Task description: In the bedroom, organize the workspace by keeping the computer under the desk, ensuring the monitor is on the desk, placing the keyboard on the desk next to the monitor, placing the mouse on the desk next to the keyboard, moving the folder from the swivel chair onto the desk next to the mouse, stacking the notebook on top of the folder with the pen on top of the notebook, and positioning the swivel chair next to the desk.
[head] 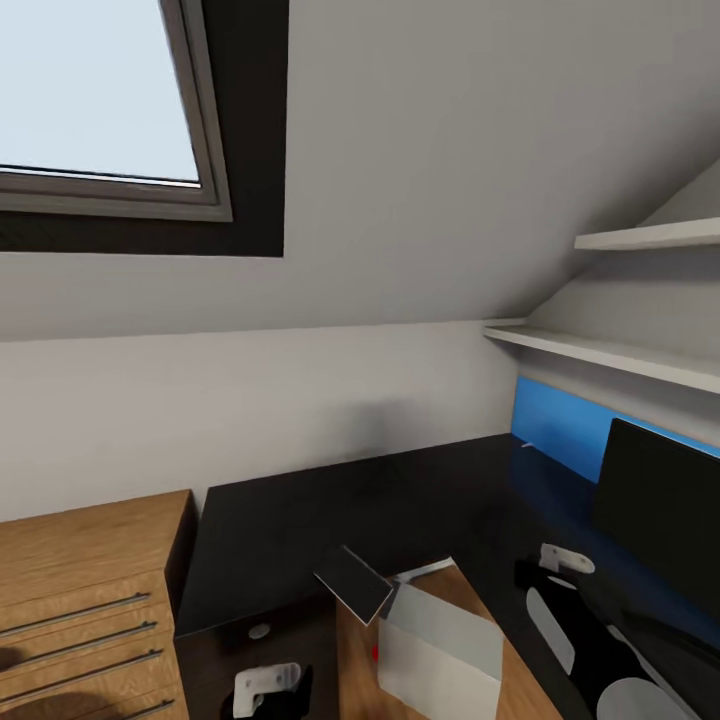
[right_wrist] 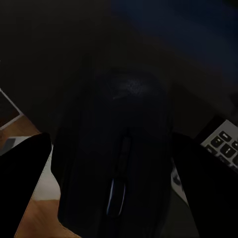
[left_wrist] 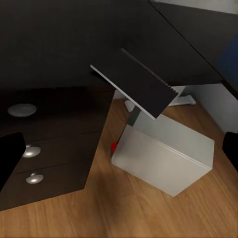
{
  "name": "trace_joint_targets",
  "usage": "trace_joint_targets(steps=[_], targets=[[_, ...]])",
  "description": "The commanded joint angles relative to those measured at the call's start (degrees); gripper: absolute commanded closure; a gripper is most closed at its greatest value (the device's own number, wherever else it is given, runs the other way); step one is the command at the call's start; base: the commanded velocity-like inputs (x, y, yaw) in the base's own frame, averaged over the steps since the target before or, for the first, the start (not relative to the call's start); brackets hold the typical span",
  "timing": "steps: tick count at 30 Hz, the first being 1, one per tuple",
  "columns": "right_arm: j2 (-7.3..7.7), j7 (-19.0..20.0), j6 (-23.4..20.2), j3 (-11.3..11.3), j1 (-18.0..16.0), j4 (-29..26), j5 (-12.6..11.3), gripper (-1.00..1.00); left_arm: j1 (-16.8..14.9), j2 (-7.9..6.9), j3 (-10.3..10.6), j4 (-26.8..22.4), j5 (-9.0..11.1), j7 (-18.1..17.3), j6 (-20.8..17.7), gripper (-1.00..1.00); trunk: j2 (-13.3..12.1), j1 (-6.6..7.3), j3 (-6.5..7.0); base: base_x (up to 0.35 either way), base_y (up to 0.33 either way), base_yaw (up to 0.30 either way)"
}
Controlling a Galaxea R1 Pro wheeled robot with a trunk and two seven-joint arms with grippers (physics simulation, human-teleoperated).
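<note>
1. The desk [head: 400,500] is a glossy black L-shaped top running along the white wall and turning along the blue panel [head: 560,425] at the right.
2. The monitor [head: 660,510] stands on the desk's right wing, near the blue panel, its dark screen facing out over the desk.
3. The computer [head: 440,650] sits on the wooden floor [left_wrist: 124,213] in the desk's inner corner, beside the drawer unit [left_wrist: 49,148], partly under the desk edge. Its long axis lies roughly along the floor, and a red dot [left_wrist: 114,146] marks the lower corner nearest the drawers.
4. A thin dark grey pad, the notebook [left_wrist: 139,82], is tilted above the computer, one corner at the desk edge and its long axis slanting down towards the floor; what carries it cannot be told.
5. The right gripper [right_wrist: 116,163] has its two dark fingers [right_wrist: 25,188] spread on either side of the mouse [right_wrist: 119,148]. The mouse's long axis runs along the fingers, its scroll wheel towards the camera. Whether the fingers touch it cannot be told.
6. A corner of the keyboard [right_wrist: 223,144] lies just beside the mouse.
7. The left gripper [left_wrist: 119,163] shows only dark finger edges wide apart, with nothing between them.
8. A wooden chest of drawers [head: 80,590] stands beside the desk's left end.
</note>
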State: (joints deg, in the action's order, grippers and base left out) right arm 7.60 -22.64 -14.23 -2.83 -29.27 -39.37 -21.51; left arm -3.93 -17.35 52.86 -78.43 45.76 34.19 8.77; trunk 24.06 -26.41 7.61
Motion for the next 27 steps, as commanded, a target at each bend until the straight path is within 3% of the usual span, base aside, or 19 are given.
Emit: trace_joint_targets(steps=[1, 13, 14, 20, 27], targets=[[0.01, -0.4, 0.8, -0.3, 0.0, 0.4, -0.3, 1.0, -0.1, -0.05, 0.2, -0.1, 0.6, 0.3, 0.5, -1.0, 0.0, -0.03, -0.03, 0.032, 0.0, 0.0], [-0.32, -0.5, 6.5, -0.3, -0.1, 2.9, -0.4, 1.0, -0.1, -0.1, 0.2, -0.8, 0.6, 0.3, 0.4, -1.0, 0.0, -0.03, -0.03, 0.149, 0.0, 0.0], [-0.31, -0.5, 7.1, -0.3, -0.1, 3.3, -0.4, 1.0, -0.1, -0.17, 0.2, -1.5, 0.9, 0.3, 0.4, -1.0, 0.0, -0.03, -0.03, 0.014, 0.0, 0.0], [-0.3, -0.5, 11.1, -0.3, -1.6, 7.4, -0.4, 1.0, -0.1, -1.57, 0.2, -4.9, 7.3, 0.3, 0.3, -1.0, 0.0, -0.03, -0.03, 0.004, 0.0, 0.0], [-0.33, -0.4, 17.0, -0.2, -3.6, 12.2, -0.5, 1.0, -0.1, -1.98, 0.4, -5.8, 9.0, 0.3, 0.2, -1.0, 2.5, -1.34, -1.1, 0.0, 0.0, 0.0]])
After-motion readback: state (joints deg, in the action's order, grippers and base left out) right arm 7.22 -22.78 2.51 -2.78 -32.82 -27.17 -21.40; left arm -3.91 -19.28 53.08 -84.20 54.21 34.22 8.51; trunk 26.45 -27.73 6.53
